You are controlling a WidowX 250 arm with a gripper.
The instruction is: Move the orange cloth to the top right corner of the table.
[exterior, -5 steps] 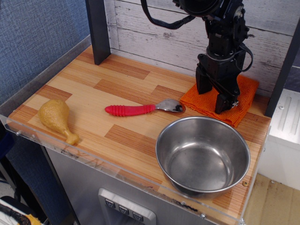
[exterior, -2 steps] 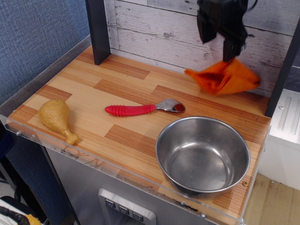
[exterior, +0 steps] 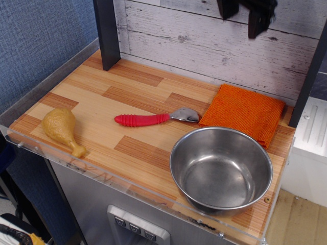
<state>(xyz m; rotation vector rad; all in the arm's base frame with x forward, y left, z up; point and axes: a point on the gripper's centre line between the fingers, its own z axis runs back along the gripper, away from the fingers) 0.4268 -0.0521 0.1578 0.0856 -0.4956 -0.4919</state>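
The orange cloth lies flat on the wood-plank table at its back right corner, just behind the steel bowl and right of the spoon's bowl end. My gripper is high above the cloth at the top edge of the frame, in front of the white plank wall. Its two dark fingers hang apart with nothing between them. The upper part of the gripper is cut off by the frame.
A steel bowl stands at the front right. A spoon with a red handle lies mid-table. A yellow toy drumstick lies front left. A dark post stands at the back left, another at the right edge.
The gripper lifted the cloth off the table, then let it go; the cloth dropped and now lies flat at the back right. The gripper has risen to the top of the frame.
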